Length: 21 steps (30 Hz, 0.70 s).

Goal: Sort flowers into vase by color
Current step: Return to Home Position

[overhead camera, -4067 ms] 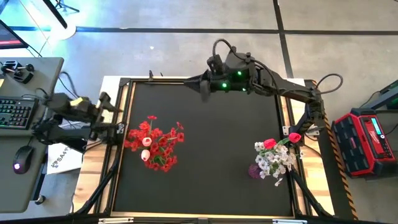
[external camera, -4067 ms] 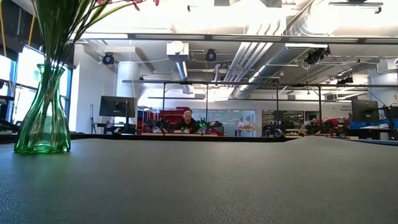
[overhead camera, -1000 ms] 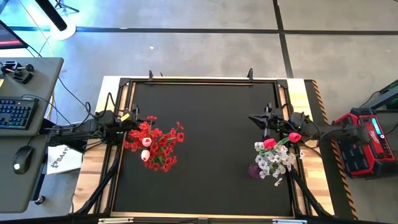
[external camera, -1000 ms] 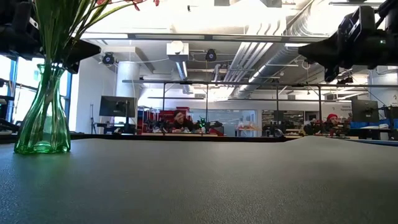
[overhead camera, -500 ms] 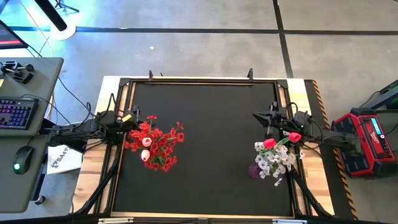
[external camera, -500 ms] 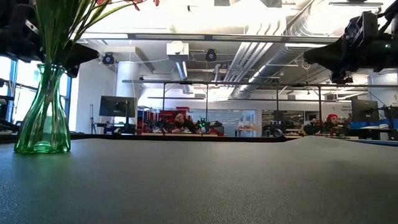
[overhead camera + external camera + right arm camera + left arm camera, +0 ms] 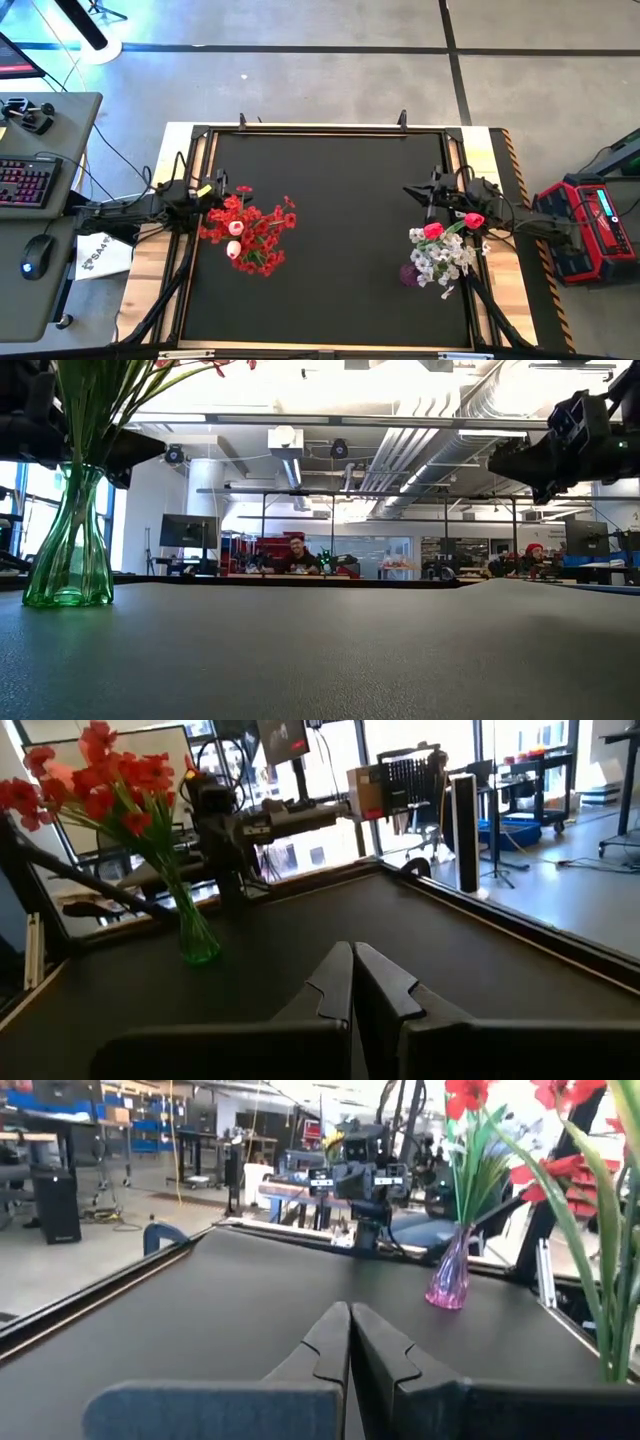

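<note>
Red blossom flowers (image 7: pixel 250 232) stand with their stems in a green glass vase (image 7: pixel 68 540) on the left of the black table. White-grey blossoms and red-pink rosebuds (image 7: pixel 443 248) stand in a small purple vase (image 7: pixel 447 1272) on the right. My left gripper (image 7: pixel 216 190) hovers shut at the table's left edge, just beyond the red bunch. My right gripper (image 7: pixel 410 191) hovers shut near the right edge, just beyond the white bunch. Each wrist view shows its own fingers shut on nothing (image 7: pixel 350 1335) (image 7: pixel 352 975).
The black table top (image 7: pixel 330 200) lies bare between the two vases. A raised frame (image 7: pixel 320 130) runs round it. A desk with keyboard and mouse (image 7: pixel 30 190) stands to the left, a red case (image 7: pixel 590 225) to the right. People (image 7: pixel 298 555) sit far behind.
My right gripper has sunk slightly near the table's right edge and stays shut. The flowers and vases have kept still.
</note>
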Available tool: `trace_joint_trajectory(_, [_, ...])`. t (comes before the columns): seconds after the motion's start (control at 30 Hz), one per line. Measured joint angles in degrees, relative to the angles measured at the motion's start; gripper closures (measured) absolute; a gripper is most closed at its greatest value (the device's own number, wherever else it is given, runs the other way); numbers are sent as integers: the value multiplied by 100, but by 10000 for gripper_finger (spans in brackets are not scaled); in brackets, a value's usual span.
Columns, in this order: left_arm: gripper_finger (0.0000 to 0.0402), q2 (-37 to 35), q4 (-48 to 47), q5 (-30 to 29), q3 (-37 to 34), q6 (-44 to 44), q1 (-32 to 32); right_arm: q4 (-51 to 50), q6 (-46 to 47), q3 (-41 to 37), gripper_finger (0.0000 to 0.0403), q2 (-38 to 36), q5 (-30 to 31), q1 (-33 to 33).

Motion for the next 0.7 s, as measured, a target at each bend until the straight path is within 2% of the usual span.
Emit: trace_joint_trajectory(0.7, [402, 4, 1, -32, -2, -245, 0, -8, -2, 0, 402, 64, -20, 0])
